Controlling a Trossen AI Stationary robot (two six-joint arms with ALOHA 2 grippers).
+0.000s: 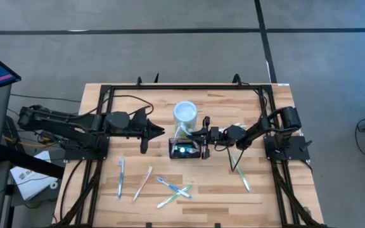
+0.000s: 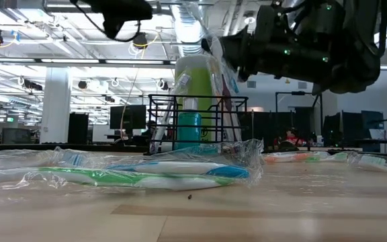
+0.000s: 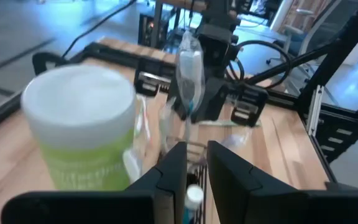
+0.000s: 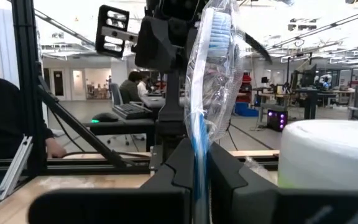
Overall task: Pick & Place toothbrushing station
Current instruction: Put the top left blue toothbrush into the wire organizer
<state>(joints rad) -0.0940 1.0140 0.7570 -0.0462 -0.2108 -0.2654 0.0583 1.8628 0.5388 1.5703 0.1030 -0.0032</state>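
The black wire-mesh caddy (image 1: 185, 151) stands at the table's middle on its base and shows in the low view (image 2: 197, 124), with a teal tube (image 2: 188, 128) upright inside. The lime-green cup (image 1: 185, 113) stands just behind it. My right gripper (image 1: 203, 135) is above the caddy's right part, shut on a toothbrush in a clear wrapper (image 4: 211, 68). My left gripper (image 1: 154, 132) hovers left of the caddy and cup, fingers a little apart and empty (image 3: 196, 168). My right gripper pinches the wrapped toothbrush by its upper handle between its two fingers, wrapper and all. The fingers come level from the table's right side, across the brush. The brush stands about upright with its head up (image 4: 219, 25); its lower end is hidden behind the fingers.
Several wrapped toothbrushes lie on the near half of the table: two at the left (image 1: 120, 177) (image 1: 142, 182), a crossed pair in the middle (image 1: 173, 190), one at the right (image 1: 243, 177). A black frame (image 1: 182, 87) runs around the table. People sit beyond the table (image 4: 132, 87).
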